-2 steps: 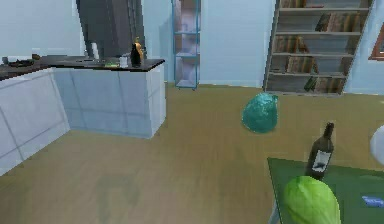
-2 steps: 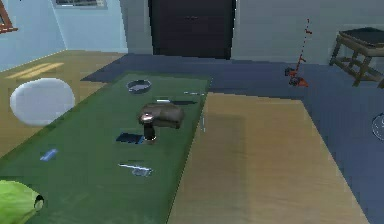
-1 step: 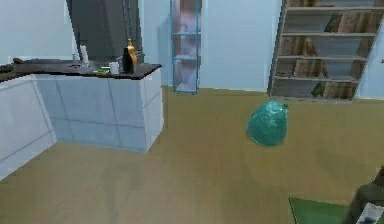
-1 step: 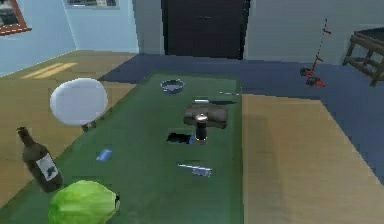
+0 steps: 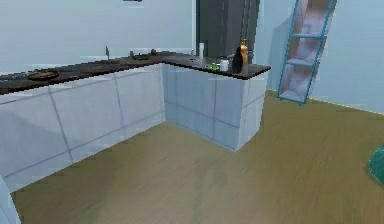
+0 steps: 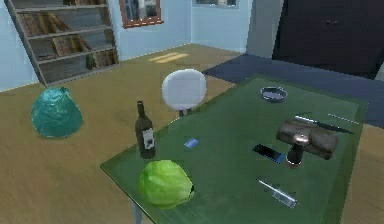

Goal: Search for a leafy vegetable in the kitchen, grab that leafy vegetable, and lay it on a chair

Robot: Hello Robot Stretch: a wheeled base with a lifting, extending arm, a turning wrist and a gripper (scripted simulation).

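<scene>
A round, pale green leafy head, like a lettuce (image 6: 165,183), lies near the corner of a dark green table (image 6: 232,128) in the arm side view's lower middle. Behind the table's far edge stands a white chair with a round back (image 6: 184,88). In the forward view a small green blob (image 5: 213,66) sits on the dark kitchen counter (image 5: 100,68) near its corner; its shape cannot be made out.
On the table stand a dark wine bottle (image 6: 146,130), a bowl (image 6: 273,94), a knife (image 6: 320,124), a brown lump (image 6: 305,138) and a phone (image 6: 267,153). A teal mound (image 6: 56,112) and a bookshelf (image 6: 65,35) stand beyond. A ladder shelf (image 5: 305,50) flanks the white cabinets.
</scene>
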